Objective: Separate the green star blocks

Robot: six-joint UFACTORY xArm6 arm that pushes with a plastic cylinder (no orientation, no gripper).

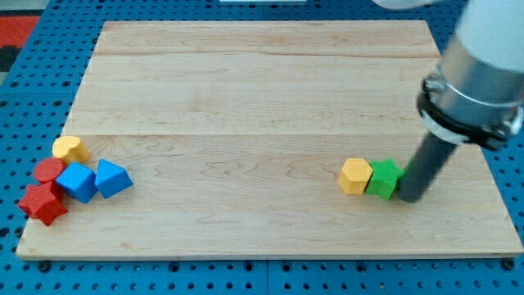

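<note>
Pale wooden counter (262, 98) lies on a blue pegboard. At the frame's lower right, my tip (407, 197) touches the right side of the green star block (383, 179), which presses against a yellow block (355, 175) on its left. This arm has no claw, only the rod. At the lower left, well apart, cluster a yellow block (70, 149), two blue blocks (112, 178) (78, 182) and two red blocks (47, 170) (42, 203).

Yellow block (70, 148), two red, two blue clustered view's left.
</note>
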